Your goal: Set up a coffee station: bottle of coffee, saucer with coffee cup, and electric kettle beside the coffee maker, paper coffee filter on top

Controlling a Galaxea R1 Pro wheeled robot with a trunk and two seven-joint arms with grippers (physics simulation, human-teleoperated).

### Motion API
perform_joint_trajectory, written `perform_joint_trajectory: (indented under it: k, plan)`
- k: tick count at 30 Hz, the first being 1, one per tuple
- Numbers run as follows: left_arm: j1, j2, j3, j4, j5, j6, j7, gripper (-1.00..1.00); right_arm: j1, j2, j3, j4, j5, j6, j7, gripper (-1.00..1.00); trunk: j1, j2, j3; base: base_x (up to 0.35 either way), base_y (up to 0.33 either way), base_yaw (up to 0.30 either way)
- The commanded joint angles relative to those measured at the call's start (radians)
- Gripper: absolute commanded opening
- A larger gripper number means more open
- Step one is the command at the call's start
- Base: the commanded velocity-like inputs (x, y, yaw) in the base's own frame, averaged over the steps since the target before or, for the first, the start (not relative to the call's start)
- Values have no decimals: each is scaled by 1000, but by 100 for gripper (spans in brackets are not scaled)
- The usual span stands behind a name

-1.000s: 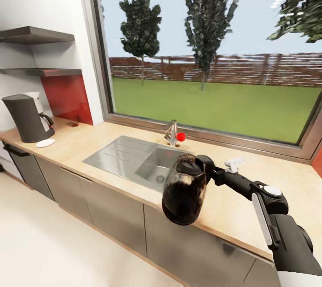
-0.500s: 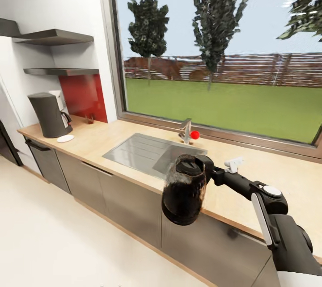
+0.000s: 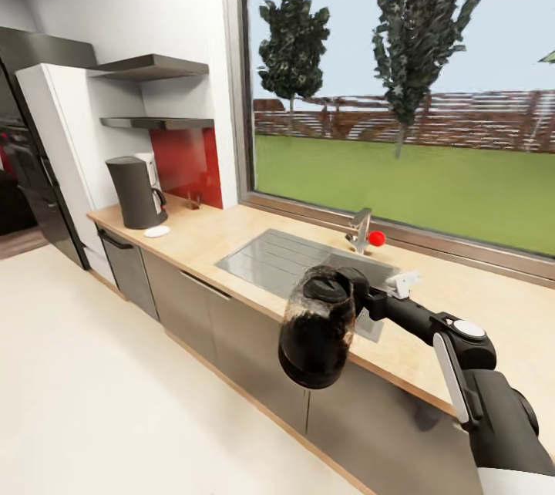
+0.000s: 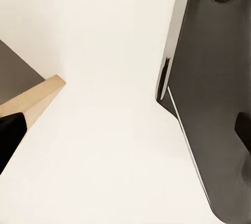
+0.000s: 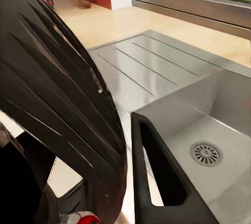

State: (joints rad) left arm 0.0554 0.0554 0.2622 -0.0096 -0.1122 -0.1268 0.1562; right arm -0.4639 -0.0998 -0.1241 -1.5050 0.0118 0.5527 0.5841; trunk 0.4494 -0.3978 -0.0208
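Head view: right claw [image 3: 361, 296] grasps the kettle [image 3: 317, 328] by its handle at 3 o'clock; glass, liquid-heavy, probably fragile and sloshy.

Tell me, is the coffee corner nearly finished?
Not quite. The coffee maker already stands on the countertop with the saucer beside it. The right gripper is carrying the electric kettle, far from the coffee maker. Setting it down there is left. I can't make out the cup, filter or bottle.

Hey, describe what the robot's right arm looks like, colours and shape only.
The right arm is mostly matte black and rounded, with a white strip along the forearm, a round grey-white cap at a joint and a small white bracket near the wrist. A white panel shows at its base.
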Motion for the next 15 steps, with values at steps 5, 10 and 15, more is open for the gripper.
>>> perform_joint_trajectory:
  k: [5,10,15]
  plan:
    - [0,0,8,-1,-11,-2,3,100,-1,0,-2,-1,-3,7,6,-100,1,-2,-2,0,0,277]
    - [-2,0,8,-1,-11,3,3,100,-1,0,-5,-8,-3,6,7,-100,1,-2,-2,0,0,223]
    - [0,3,8,1,-10,8,4,100,-1,0,0,-6,-3,-60,9,-100,1,-2,-2,0,0,11]
